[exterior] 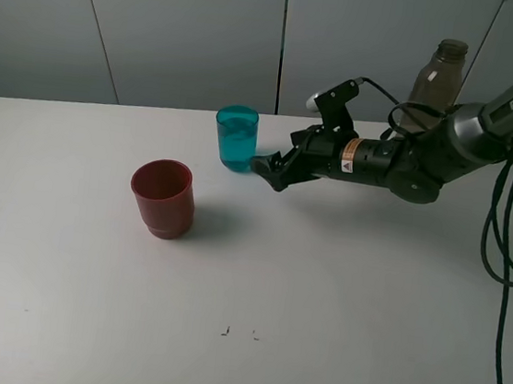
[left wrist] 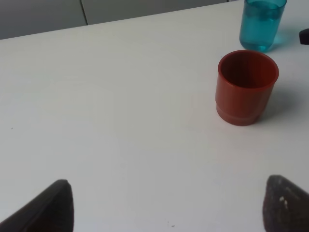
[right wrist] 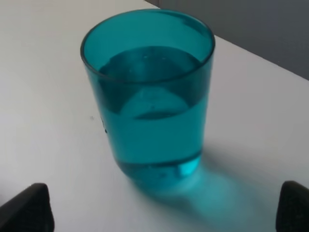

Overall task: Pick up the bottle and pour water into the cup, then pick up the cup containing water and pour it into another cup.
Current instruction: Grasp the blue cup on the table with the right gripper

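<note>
- Right tool: open. In the right wrist view the jaws stand wide apart at both sides of the picture, with the cup ahead of them, not gripped.
- Cup: upright on the worktop, filled with water to well above half.
- Cup relative to right tool: the cup stands straight ahead of the gap, centred on it, and the jaw tips stop short of its wall. In the exterior high view the tool tip lies just beside the cup's right side, low near the base. Contact cannot be told from that view.
- Left tool: open, jaws wide apart, gripping nothing. It sits well apart from both cups.
- Red cup: upright, to the left of and nearer the front than the cup, with a gap of bare worktop between them. In the left wrist view the red cup stands ahead of the left tool and the cup just beyond it.
- Bottle: upright behind the right arm, partly hidden by it, at the far right of the worktop.
- Edges: the cup stands near the far edge. The red cup stands further in.
- Open room: the worktop runs wide in front of both cups and to their left.
- Cables hang at the right edge.
</note>
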